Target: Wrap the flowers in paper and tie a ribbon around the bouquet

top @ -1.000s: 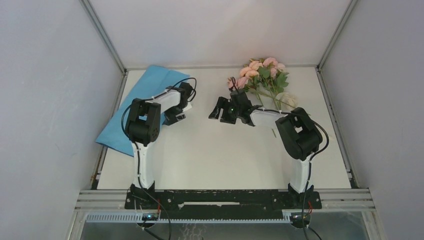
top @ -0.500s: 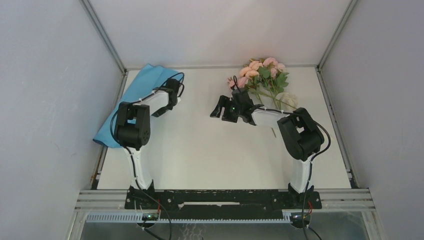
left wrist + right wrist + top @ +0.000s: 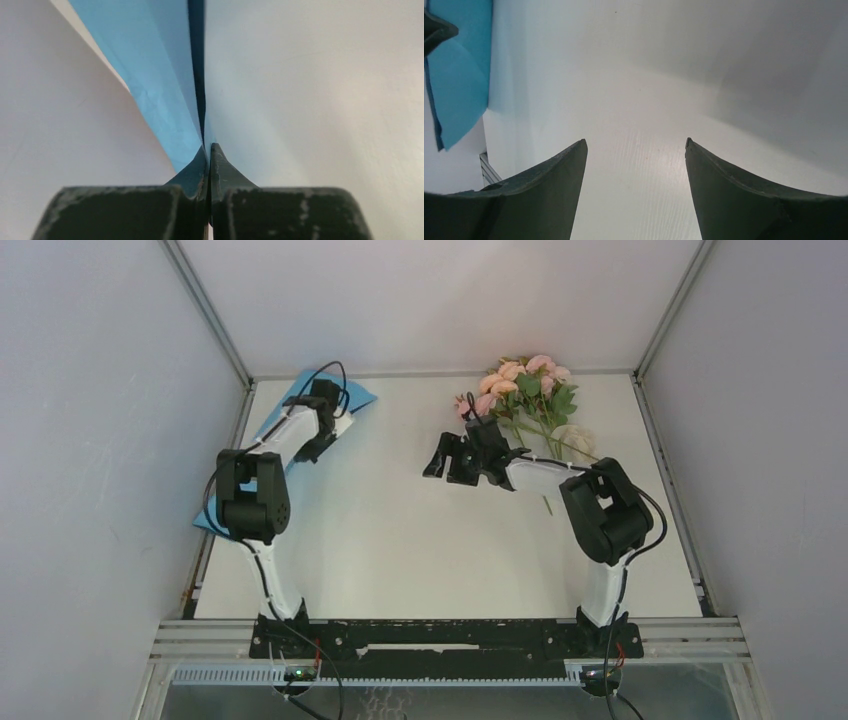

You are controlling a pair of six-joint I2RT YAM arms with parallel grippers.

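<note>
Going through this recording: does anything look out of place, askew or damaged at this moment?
The paper is not lying flat. It sits skewed along the far-left edge of the table, and the left claw is shut on a doubled-over fold of it. The flowers lie at the far right. The right claw is open and empty.

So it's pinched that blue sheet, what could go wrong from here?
The left pincer holds only a narrow fold of the thin paper, so pulling might tear it or let it slip out. The right arm also reaches across the stems of the flowers, so a careless swing could knock them out of place.
</note>
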